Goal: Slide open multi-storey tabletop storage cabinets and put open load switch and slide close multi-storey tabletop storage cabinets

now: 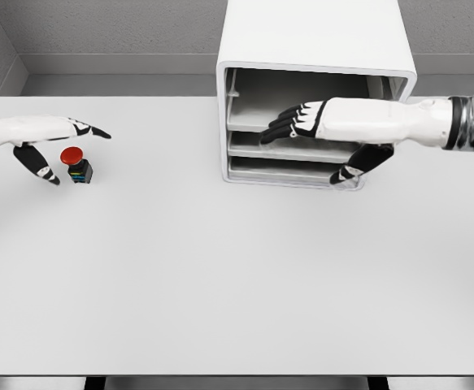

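On the table (220, 276) at far left, your left hand (41, 138) hangs open beside the switch (78, 164) (red button up), holding nothing; your right hand (318, 130), fingers relaxed and extended, reaches across the cabinet (314, 49) front at its shelves

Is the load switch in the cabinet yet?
Out. The load switch stands on the table by the left hand, apart from the cabinet.

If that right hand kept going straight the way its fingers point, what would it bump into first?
The right hand points left across the front of the white cabinet. Going on, it would probably meet the cabinet's left wall first, though depth is unclear and it might pass just in front.
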You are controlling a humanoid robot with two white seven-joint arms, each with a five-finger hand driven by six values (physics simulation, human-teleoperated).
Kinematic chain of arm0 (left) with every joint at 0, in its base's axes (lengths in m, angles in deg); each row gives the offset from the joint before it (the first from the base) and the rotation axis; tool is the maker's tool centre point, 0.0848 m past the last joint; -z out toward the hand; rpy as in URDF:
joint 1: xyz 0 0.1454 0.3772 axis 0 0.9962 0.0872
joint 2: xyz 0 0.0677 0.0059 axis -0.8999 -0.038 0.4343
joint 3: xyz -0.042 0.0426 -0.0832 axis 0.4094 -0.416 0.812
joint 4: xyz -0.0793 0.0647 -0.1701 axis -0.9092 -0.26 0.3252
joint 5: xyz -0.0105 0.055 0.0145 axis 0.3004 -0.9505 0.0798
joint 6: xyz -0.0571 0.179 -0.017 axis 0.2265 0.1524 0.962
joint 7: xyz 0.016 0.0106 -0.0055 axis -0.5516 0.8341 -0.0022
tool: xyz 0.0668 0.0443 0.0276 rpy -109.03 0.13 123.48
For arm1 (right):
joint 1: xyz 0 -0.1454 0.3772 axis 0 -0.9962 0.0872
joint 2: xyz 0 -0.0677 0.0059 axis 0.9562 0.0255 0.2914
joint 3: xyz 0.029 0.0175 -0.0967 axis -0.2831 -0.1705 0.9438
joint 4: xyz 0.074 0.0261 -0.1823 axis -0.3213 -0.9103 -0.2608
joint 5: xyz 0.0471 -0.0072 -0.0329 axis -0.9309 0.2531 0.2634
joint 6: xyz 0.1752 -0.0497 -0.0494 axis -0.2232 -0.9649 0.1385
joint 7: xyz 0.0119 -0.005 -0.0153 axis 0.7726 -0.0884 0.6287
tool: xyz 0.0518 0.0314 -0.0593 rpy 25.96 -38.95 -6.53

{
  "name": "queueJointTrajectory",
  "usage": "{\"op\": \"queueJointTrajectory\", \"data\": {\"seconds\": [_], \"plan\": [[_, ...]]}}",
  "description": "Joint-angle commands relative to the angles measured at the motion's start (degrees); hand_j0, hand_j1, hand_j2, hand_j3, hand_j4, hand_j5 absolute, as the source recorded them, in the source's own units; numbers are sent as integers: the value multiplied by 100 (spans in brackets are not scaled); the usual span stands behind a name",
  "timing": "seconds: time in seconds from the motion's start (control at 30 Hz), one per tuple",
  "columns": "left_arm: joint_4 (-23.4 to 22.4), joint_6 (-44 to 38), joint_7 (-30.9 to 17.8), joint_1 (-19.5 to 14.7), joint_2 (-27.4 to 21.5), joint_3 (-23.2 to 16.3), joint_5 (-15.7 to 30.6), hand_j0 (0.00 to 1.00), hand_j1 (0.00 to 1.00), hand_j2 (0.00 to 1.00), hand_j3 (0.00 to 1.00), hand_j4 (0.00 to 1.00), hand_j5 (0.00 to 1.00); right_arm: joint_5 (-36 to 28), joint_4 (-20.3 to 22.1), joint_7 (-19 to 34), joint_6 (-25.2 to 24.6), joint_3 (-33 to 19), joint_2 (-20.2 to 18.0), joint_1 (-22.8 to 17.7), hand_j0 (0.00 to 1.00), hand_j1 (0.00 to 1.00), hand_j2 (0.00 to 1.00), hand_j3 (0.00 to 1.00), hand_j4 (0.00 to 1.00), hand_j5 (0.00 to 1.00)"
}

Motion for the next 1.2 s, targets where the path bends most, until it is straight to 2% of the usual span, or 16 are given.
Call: {"op": "queueJointTrajectory", "data": {"seconds": [0.0, 0.13, 0.2, 0.33, 0.37, 0.53, 0.63, 1.07, 1.17], "plan": [[-83, -10, -6, -9, 78, 29, -10, 100, 100, 100, 100, 100, 100, -9, -378, -3, -17, -34, 192, 0, 100, 100, 100, 100, 100, 100], [-153, -10, -15, 0, 183, 20, -125, 100, 100, 100, 100, 100, 100, 185, -722, -3, -17, -43, 474, -9, 100, 100, 100, 100, 100, 100], [-153, -10, -15, 123, 183, 81, -125, 100, 100, 100, 100, 100, 100, 202, -730, -3, -17, -43, 474, -26, 100, 100, 100, 100, 100, 100], [-153, -10, -15, 202, 166, 99, -116, 100, 100, 100, 100, 100, 100, 272, -1055, -3, -17, -69, 474, -26, 100, 100, 100, 100, 100, 100], [-153, -10, -15, 202, 148, 99, -116, 96, 96, 96, 96, 96, 96, 272, -1152, -3, -17, -157, 474, -35, 100, 100, 100, 100, 100, 100], [-179, -10, -6, 211, 113, 249, -116, 84, 84, 84, 84, 84, 84, 448, -1196, -3, -17, -166, 482, -61, 100, 100, 100, 100, 100, 100], [-171, -10, -6, 220, 113, 249, -125, 79, 79, 79, 79, 79, 79, 457, -1249, -3, -17, -166, 641, -88, 100, 100, 100, 100, 100, 100], [-241, -10, -6, 299, 131, 249, -116, 77, 77, 77, 77, 77, 77, 624, -1223, -3, -17, -166, 649, -176, 100, 100, 100, 100, 100, 100], [-241, -10, -6, 334, 113, 257, -116, 71, 71, 71, 71, 71, 71, 659, -1240, -3, -17, -175, 702, -167, 100, 100, 100, 100, 100, 100]]}}
